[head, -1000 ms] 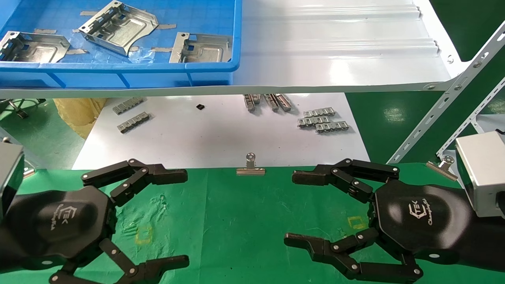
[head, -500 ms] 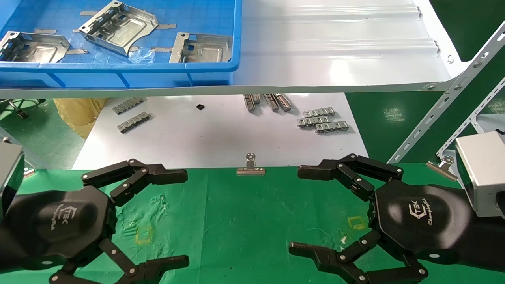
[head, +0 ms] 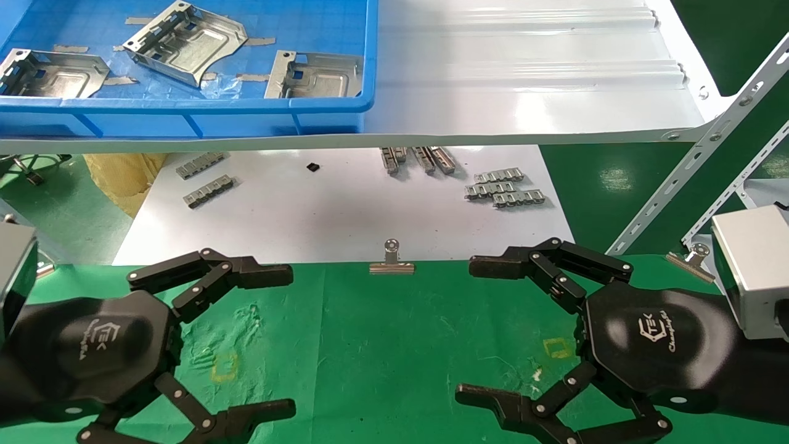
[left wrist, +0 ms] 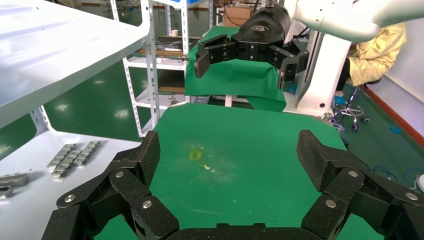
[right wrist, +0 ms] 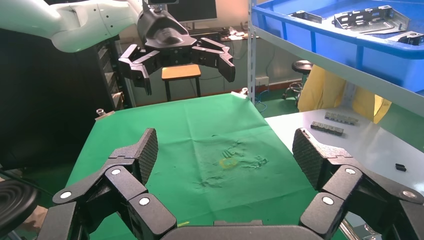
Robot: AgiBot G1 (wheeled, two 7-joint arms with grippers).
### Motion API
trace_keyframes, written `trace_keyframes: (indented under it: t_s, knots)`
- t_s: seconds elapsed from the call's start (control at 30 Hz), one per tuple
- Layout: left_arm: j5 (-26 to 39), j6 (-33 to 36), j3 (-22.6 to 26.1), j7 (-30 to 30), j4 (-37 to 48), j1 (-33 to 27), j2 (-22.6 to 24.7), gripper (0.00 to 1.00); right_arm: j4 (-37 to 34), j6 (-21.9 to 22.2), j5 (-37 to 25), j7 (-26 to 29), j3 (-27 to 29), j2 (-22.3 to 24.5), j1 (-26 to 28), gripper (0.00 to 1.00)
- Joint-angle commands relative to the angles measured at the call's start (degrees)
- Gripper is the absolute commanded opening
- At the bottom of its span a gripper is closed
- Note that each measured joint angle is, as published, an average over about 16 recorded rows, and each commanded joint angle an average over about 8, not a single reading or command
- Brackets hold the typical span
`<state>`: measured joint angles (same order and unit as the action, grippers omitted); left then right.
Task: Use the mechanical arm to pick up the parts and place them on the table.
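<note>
Three shiny grey stamped metal parts lie in the blue bin (head: pixel 185 114) on the white shelf: one at the left (head: pixel 52 74), one tilted in the middle (head: pixel 185 42), one at the right (head: pixel 314 75). They also show in the right wrist view (right wrist: pixel 372 19). My left gripper (head: pixel 280 338) hovers open and empty over the green table (head: pixel 382 345) at the left. My right gripper (head: pixel 471 330) hovers open and empty over the table at the right. Each wrist view shows its own jaws wide apart (left wrist: pixel 227 152) (right wrist: pixel 225 152) with only green cloth between them.
Yellow square outlines mark the cloth at the left (head: pixel 224 366) and right (head: pixel 558 347). Silver binder clips (head: pixel 391 262) (head: pixel 690 258) hold the cloth's far edge. Small link strips (head: pixel 504 190) lie on the white board (head: pixel 345 216). A slanted perforated rail (head: pixel 696 160) stands at the right.
My right gripper's fingers have spread wider apart, the near finger dropping lower in the head view. The left gripper and the parts have not moved.
</note>
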<state>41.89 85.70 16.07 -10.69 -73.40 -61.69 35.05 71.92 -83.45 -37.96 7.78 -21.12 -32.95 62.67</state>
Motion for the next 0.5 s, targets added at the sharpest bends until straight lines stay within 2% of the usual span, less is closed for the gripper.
trace_keyframes:
  t_s: [0.03,0.17,0.2,0.5]
  knots:
    - [0.0,0.0,0.0,0.0,0.0,0.0,0.0,1.0,0.0,0.0,0.0,0.0,0.0,0.0,0.0,0.59]
    - [0.0,0.0,0.0,0.0,0.0,0.0,0.0,1.0,0.0,0.0,0.0,0.0,0.0,0.0,0.0,0.09]
    - [0.0,0.0,0.0,0.0,0.0,0.0,0.0,1.0,0.0,0.0,0.0,0.0,0.0,0.0,0.0,0.0]
    - [0.0,0.0,0.0,0.0,0.0,0.0,0.0,1.0,0.0,0.0,0.0,0.0,0.0,0.0,0.0,0.0]
